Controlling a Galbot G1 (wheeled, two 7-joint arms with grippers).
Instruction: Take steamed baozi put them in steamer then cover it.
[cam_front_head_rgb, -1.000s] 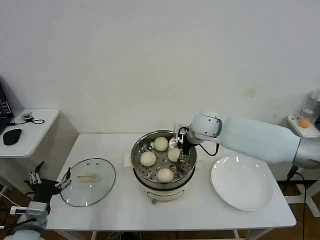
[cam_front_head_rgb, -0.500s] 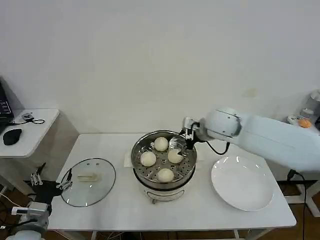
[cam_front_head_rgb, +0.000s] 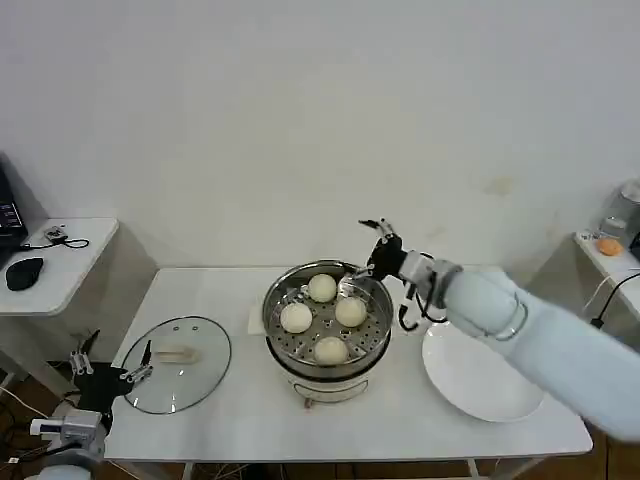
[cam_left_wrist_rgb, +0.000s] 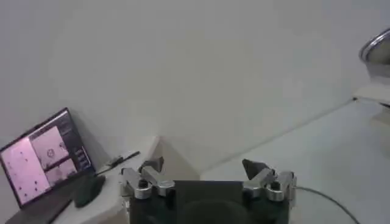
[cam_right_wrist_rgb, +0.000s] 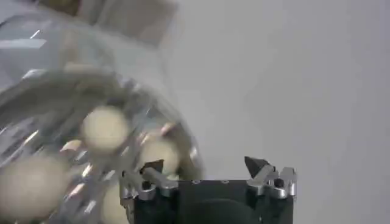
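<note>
The steamer (cam_front_head_rgb: 278, 300) stands mid-table with several baozi on its perforated tray, among them one at the back (cam_front_head_rgb: 321, 287) and one at the front (cam_front_head_rgb: 331, 350). My right gripper (cam_front_head_rgb: 376, 232) hangs open and empty above the pot's back right rim. In the right wrist view the right gripper (cam_right_wrist_rgb: 204, 165) is spread wide, with blurred baozi (cam_right_wrist_rgb: 105, 128) and the steamer rim (cam_right_wrist_rgb: 140, 97) beyond it. The cover (cam_front_head_rgb: 177, 375) lies flat on the table's left, handle (cam_front_head_rgb: 175, 354) up. My left gripper (cam_front_head_rgb: 113, 358) sits open and empty at the cover's left edge; the left wrist view shows the left gripper (cam_left_wrist_rgb: 203, 165) open.
A white plate (cam_front_head_rgb: 485, 365) lies right of the steamer. A low side table (cam_front_head_rgb: 60, 250) with a mouse (cam_front_head_rgb: 24, 272) stands to the left, and a laptop (cam_left_wrist_rgb: 46, 155) sits there. A wall runs close behind the table.
My right gripper has risen out of the steamer and drawn back to the right, leaving all four baozi on the tray. The left gripper has edged slightly toward the cover.
</note>
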